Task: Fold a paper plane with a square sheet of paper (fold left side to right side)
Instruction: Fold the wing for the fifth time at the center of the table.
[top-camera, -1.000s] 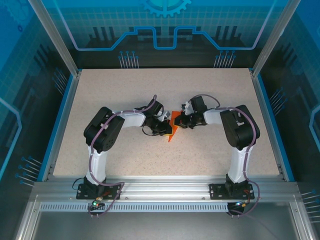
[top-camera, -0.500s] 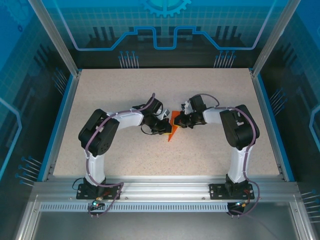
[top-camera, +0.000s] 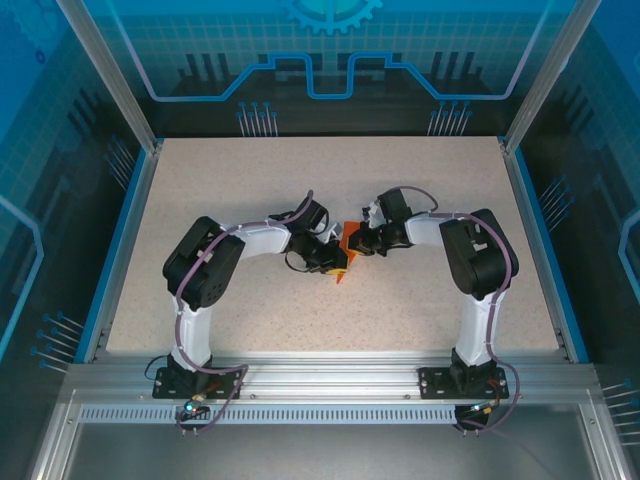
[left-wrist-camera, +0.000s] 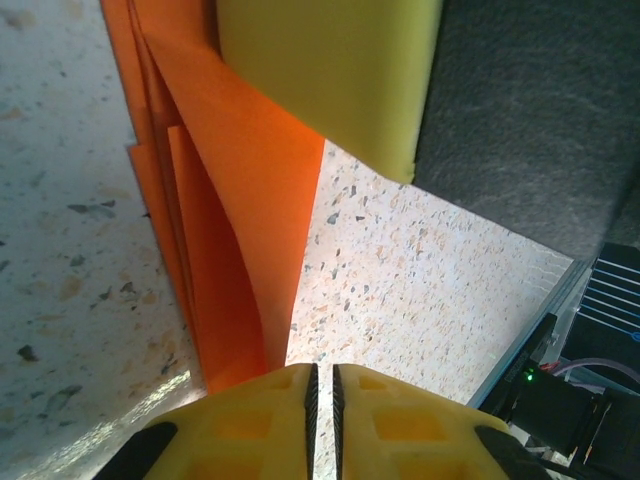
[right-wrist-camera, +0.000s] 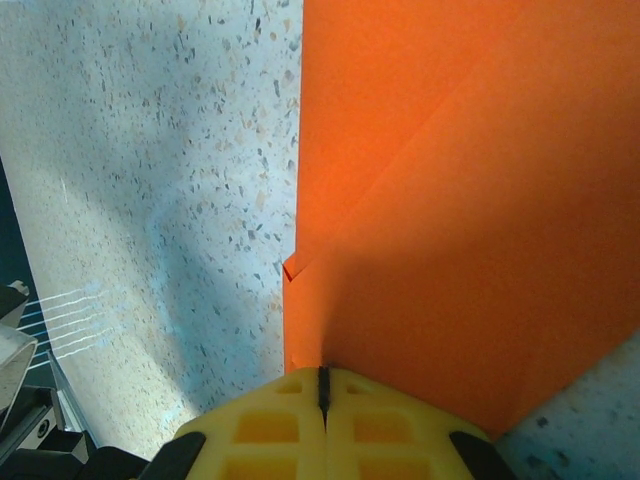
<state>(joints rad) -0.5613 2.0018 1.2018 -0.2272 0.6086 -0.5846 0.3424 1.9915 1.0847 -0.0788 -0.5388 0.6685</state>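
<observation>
1. At the middle of the table (top-camera: 420, 180), the square sheet of paper (right-wrist-camera: 450, 150) lies between the two hands. It is already creased into a narrower, layered orange shape.
2. The right hand (right-wrist-camera: 322, 385) is closed tight with its tips on the paper. Whether a layer is caught between them cannot be told.
3. The left hand (left-wrist-camera: 322, 385) shows a thin slit between its pads at the paper's edge. Whether it grips anything cannot be told.
4. Risk: the layers near the left hand bow up and fan apart, so a loose flap could spring open and leave the crease skewed.
5. Risk: the right hand's tips could drag or crumple the thin sheet if they slide.
6. The table is pale, speckled and smooth, with a light sheen and blue strips along its sides.
7. Aluminium posts (top-camera: 110, 75) and blue-lit panels (top-camera: 330, 50) with line graphics enclose the table.
</observation>
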